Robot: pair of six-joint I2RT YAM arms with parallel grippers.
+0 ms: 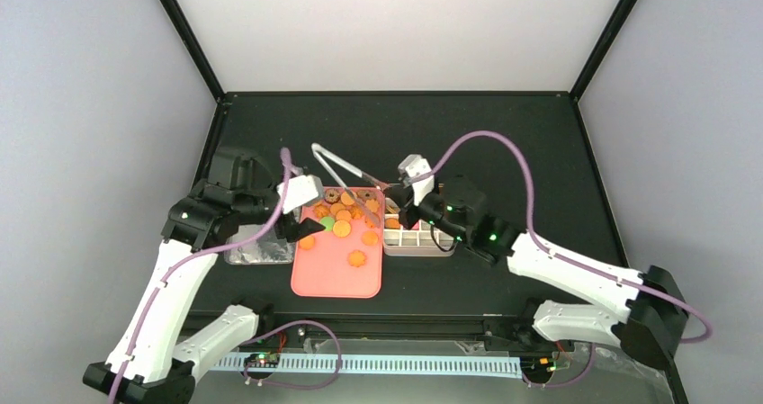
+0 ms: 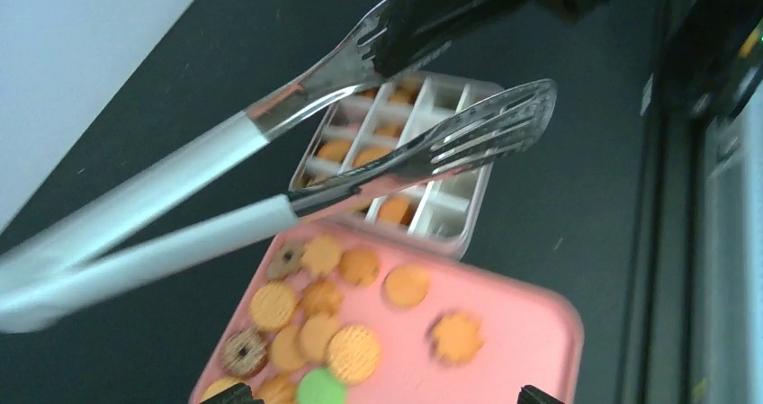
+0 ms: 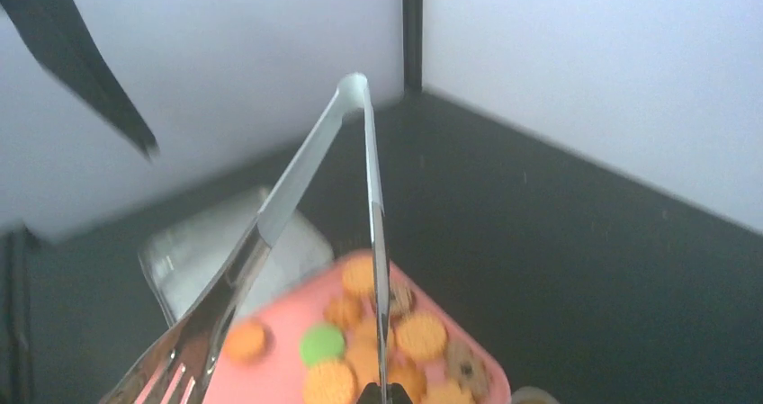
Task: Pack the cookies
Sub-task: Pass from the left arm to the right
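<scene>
Most cookies (image 2: 351, 354) lie on the tray (image 2: 522, 350), right beneath the left gripper (image 1: 301, 227), whose jaws stand wide apart and empty. Only a few sit in the tin (image 2: 441, 233). The right gripper (image 1: 407, 204) is clamped on the tongs (image 2: 468, 134), which reach out over the back of the tray, carrying nothing.
</scene>
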